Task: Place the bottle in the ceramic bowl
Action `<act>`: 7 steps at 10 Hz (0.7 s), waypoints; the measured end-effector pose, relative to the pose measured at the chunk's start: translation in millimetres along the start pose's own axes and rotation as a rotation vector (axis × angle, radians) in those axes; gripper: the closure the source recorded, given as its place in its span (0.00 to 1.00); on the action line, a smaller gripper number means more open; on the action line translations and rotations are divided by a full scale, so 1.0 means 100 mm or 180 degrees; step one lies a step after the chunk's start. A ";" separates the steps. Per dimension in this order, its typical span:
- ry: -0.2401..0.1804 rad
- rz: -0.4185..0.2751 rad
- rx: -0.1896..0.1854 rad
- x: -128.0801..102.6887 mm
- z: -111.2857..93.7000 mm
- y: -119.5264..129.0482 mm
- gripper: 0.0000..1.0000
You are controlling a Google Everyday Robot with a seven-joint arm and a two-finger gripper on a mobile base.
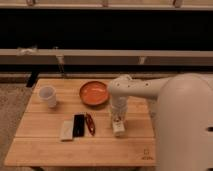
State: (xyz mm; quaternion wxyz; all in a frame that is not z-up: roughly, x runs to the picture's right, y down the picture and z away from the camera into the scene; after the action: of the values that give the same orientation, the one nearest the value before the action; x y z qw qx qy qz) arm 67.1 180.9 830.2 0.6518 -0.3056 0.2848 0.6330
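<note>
The orange-red ceramic bowl (94, 93) sits on the wooden table (45, 147), at the back middle, and looks empty. My gripper (118, 122) points straight down at the table, just right of and in front of the bowl. A small white thing with a reddish spot, which looks like the bottle (119, 129), is at the gripper's tip on or just above the tabletop. I cannot tell whether the gripper holds it. Most of it is in view.
A white paper cup (48, 96) stands at the table's back left. A pale block (66, 130), a black flat item (78, 125) and a red item (90, 123) lie side by side left of the gripper. My white arm (185, 120) covers the table's right side.
</note>
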 end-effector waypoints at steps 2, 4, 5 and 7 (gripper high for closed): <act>-0.0012 -0.0005 0.0042 -0.09 -0.09 -0.02 1.00; -0.0083 -0.0031 0.0117 -0.20 -0.22 -0.04 1.00; -0.0168 -0.0075 0.0182 -0.33 -0.37 -0.02 1.00; -0.0311 -0.0168 0.0283 -0.53 -0.59 0.07 1.00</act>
State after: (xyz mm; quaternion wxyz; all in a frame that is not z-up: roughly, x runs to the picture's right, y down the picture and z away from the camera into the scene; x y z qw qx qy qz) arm 59.1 101.6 832.0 0.6943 -0.2525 0.2724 0.6165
